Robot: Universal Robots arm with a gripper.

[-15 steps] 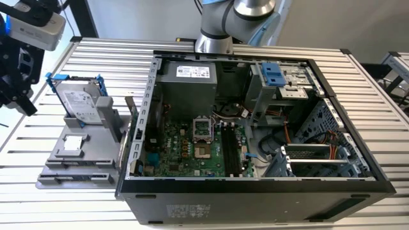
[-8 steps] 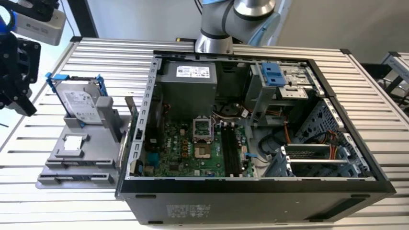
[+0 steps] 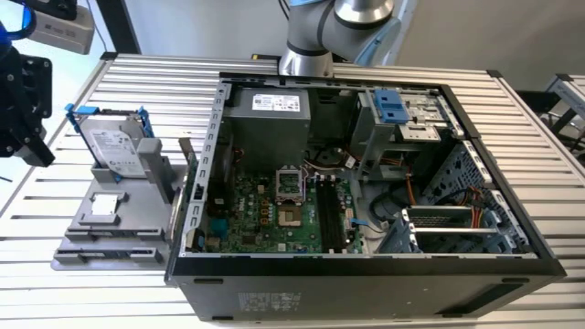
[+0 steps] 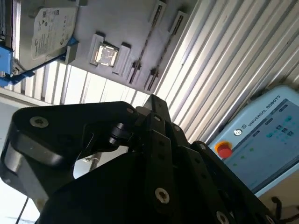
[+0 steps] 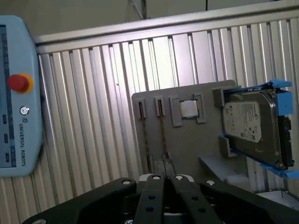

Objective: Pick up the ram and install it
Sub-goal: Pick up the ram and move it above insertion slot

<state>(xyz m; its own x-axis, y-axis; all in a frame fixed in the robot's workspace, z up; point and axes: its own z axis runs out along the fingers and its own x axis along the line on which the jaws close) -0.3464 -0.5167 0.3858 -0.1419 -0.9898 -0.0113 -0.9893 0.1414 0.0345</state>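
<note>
Gripper [image 5: 164, 171]: black, fingers closed together, holding nothing, aimed at the grey tray [image 5: 196, 140] but well apart from it. Ram [image 5: 162, 133]: thin dark stick standing on edge in a tray slot, with a second like it just beside. In the exterior view the tray sits lower left, beside the open computer case [image 3: 366, 288]. Handling, by judgement: you should open before descending, straddle one stick at mid-length, stay square to its flat faces, and lift straight.
</note>
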